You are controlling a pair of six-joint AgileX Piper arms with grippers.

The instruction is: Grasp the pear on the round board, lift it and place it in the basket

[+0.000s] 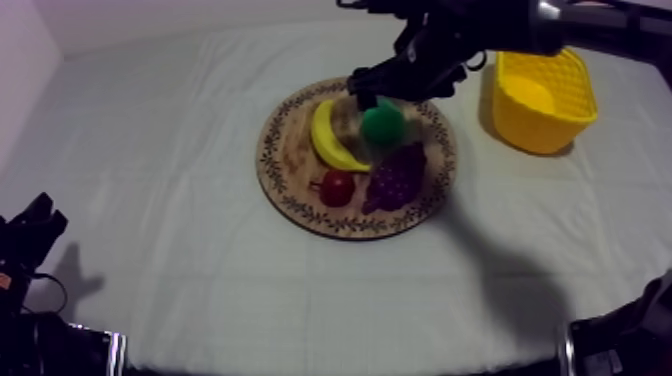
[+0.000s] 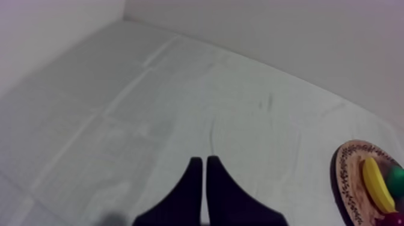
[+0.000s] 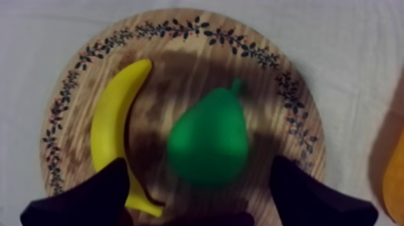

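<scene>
The green pear (image 1: 383, 124) (image 3: 209, 144) rests on the round wooden board (image 1: 290, 190) (image 3: 180, 30), between a banana (image 1: 328, 135) (image 3: 111, 114) and a bunch of grapes (image 1: 398, 175). My right gripper (image 1: 372, 95) (image 3: 199, 165) hangs just over the pear, open, with one finger on each side and a gap to the fruit. The yellow basket (image 1: 543, 100) stands to the right of the board. Low at the left side, my left gripper (image 1: 30, 235) (image 2: 201, 161) is shut on nothing above bare cloth.
A small red fruit (image 1: 336, 187) lies at the board's near side beside the grapes. The right arm reaches in from the upper right, passing next to the basket. In the left wrist view the board (image 2: 345, 180) with the banana (image 2: 376, 186) lies at the lower right edge.
</scene>
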